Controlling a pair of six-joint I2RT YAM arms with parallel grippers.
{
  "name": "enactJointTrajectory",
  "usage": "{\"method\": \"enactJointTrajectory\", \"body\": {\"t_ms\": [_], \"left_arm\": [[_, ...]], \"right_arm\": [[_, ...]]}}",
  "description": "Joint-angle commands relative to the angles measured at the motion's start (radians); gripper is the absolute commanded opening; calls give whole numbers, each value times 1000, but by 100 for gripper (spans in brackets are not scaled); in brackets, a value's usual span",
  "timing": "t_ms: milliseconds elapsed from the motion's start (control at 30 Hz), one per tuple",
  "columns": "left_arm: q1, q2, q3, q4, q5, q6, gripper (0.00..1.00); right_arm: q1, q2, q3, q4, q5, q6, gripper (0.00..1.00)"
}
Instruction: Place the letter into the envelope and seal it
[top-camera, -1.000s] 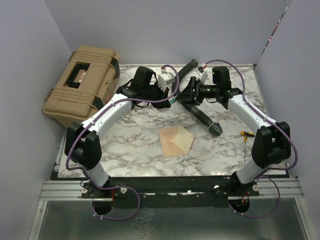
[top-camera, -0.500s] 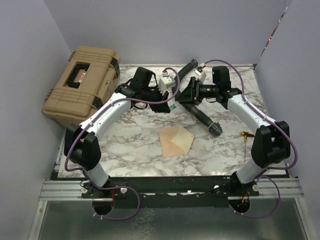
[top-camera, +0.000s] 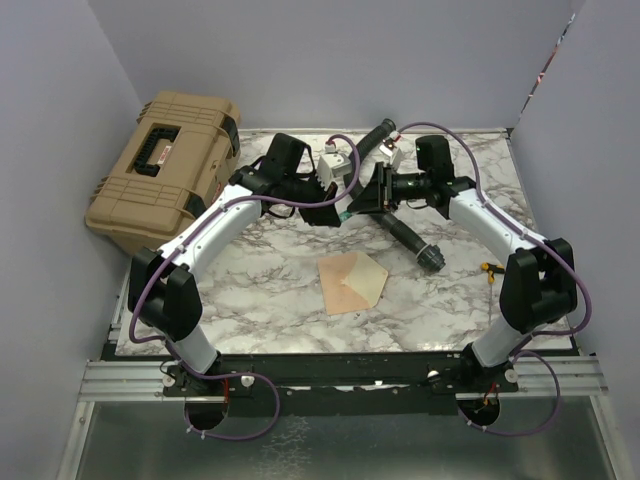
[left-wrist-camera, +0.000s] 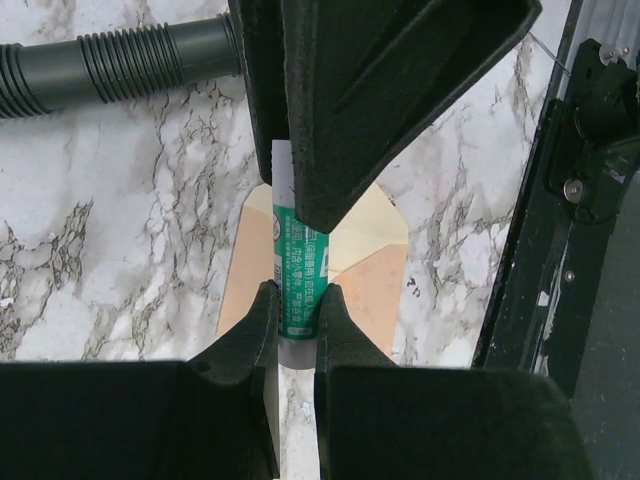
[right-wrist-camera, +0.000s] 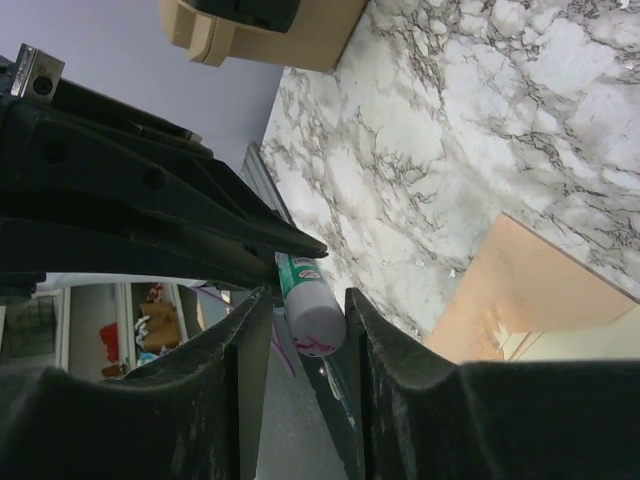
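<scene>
Glue stick (left-wrist-camera: 297, 250) sits pinched in left gripper (left-wrist-camera: 295, 297); right gripper (right-wrist-camera: 306, 302) brackets its cap, grip unclear. Envelope (top-camera: 351, 282) lies flap-open toward the right. Right should clamp firmly, then pull straight.

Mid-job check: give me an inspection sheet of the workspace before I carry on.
Surface: marble-patterned table, no spills seen.
Job's things: envelope lies flat at centre, flap open; letter not separately visible.
Clutter: black ribbed hose; small yellow item by the right arm; tan case at left.
Grippers: left gripper shut on glue stick; right gripper straddles its end, grip unclear.
Cables: purple cables along both arms, no snag seen.
Surroundings: plain walls; red things seen beyond the table edge.
</scene>
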Motion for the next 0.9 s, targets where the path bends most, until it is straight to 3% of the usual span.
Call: {"method": "enactJointTrajectory", "body": {"t_ms": [0, 133, 233, 300, 333, 467, 567, 767, 800, 867], "left_arm": [[2, -6, 34, -13, 39, 20, 0], [2, -12, 37, -15, 36, 16, 0], [2, -7, 44, -15, 7, -4, 26], [2, -4, 43, -15, 1, -7, 47], [2, 0, 42, -15, 5, -5, 51], [2, 9, 38, -15, 8, 1, 56], [2, 17, 39, -15, 13, 1, 52], [2, 33, 45, -15, 22, 7, 8], [2, 35, 44, -15, 20, 7, 2], [2, 36, 39, -15, 15, 11, 0]], "right_arm": [[3, 17, 27, -4, -41, -1, 34], [4, 14, 15, 32, -53, 28, 14], [4, -2, -2, 75, -51, 58, 1], [4, -12, -13, 103, -52, 80, 0], [3, -14, -15, 109, -52, 86, 0], [4, -22, -27, 129, -58, 106, 0], [4, -23, -33, 132, -62, 110, 0], [4, -19, -41, 133, -60, 114, 0], [3, -19, -40, 129, -53, 116, 0], [4, -18, -41, 133, -49, 124, 0]]}}
